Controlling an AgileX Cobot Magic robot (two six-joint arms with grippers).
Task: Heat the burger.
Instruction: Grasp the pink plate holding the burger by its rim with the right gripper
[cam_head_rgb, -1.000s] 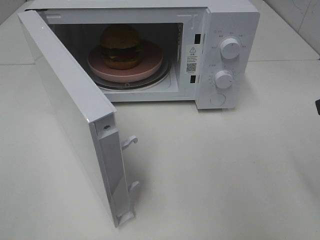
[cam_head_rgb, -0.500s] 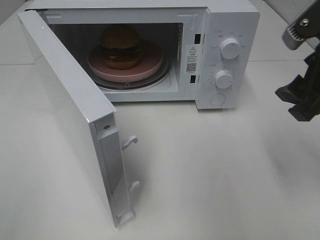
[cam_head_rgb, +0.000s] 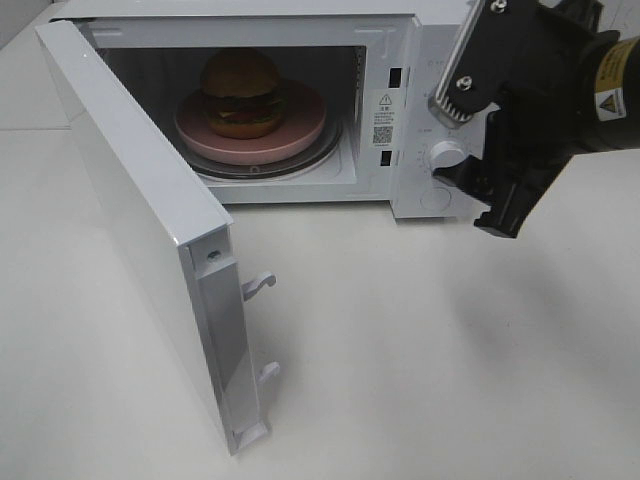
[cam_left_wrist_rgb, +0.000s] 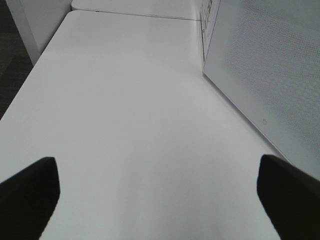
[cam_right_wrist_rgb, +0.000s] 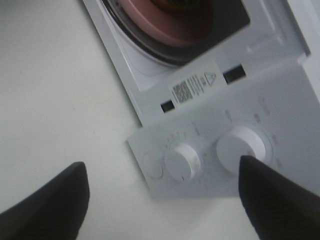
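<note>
The burger (cam_head_rgb: 240, 92) sits on a pink plate (cam_head_rgb: 300, 135) on the glass turntable inside the open white microwave (cam_head_rgb: 400, 60). The microwave's door (cam_head_rgb: 140, 220) stands swung out to the front left. My right gripper (cam_head_rgb: 490, 200) hangs open and empty just in front of the control panel, beside the lower knob (cam_head_rgb: 447, 157); the arm hides the upper knob. The right wrist view shows both knobs (cam_right_wrist_rgb: 183, 161) (cam_right_wrist_rgb: 242, 149) and the plate (cam_right_wrist_rgb: 165, 20) between its spread fingers (cam_right_wrist_rgb: 50, 200). My left gripper (cam_left_wrist_rgb: 160, 200) is open and empty over the table, outside the door (cam_left_wrist_rgb: 265, 65).
The round door-release button (cam_head_rgb: 435, 200) sits below the lower knob. The door's latch hooks (cam_head_rgb: 258, 285) stick out over the white table (cam_head_rgb: 420, 350). A tiled wall shows at the back right.
My right arm has swung in from the right edge to the front of the control panel and now covers the upper knob. The burger, plate and door have not moved.
</note>
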